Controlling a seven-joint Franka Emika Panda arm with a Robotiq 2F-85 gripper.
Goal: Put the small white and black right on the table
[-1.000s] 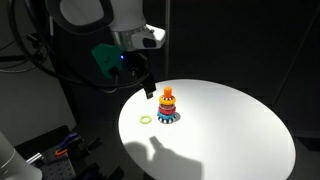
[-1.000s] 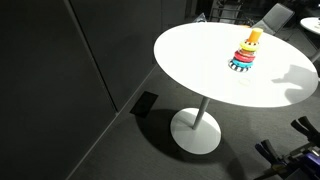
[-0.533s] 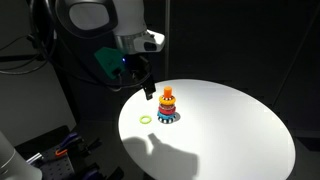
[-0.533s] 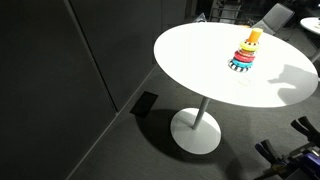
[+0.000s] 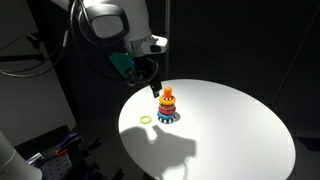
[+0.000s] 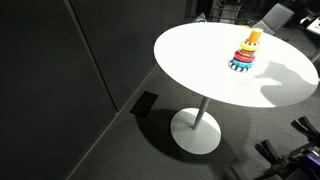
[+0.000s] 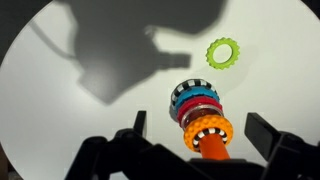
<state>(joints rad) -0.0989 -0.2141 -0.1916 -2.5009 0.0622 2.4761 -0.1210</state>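
Observation:
A ring-stack toy (image 5: pixel 168 107) stands on the round white table (image 5: pixel 235 135); it also shows in the other exterior view (image 6: pixel 245 52). In the wrist view its orange peg (image 7: pixel 214 150) carries a small orange ring edged in white and black (image 7: pixel 206 129). Below that ring are red and blue rings and a white and black striped base ring (image 7: pixel 192 88). My gripper (image 5: pixel 156 89) hovers just above and beside the stack's top. In the wrist view my gripper (image 7: pixel 200 127) is open and empty, with its fingers (image 7: pixel 140 122) on either side of the stack's top.
A loose green ring (image 5: pixel 146 118) lies on the table beside the stack, also in the wrist view (image 7: pixel 221 51). The table's edge (image 6: pixel 165 75) drops to a dark floor with a pedestal foot (image 6: pixel 196 131). Cables and equipment (image 5: pixel 55 150) sit beside the table.
My arm has moved toward the ring stack, so the gripper now hangs closer over its top. The toy and the green ring have not moved.

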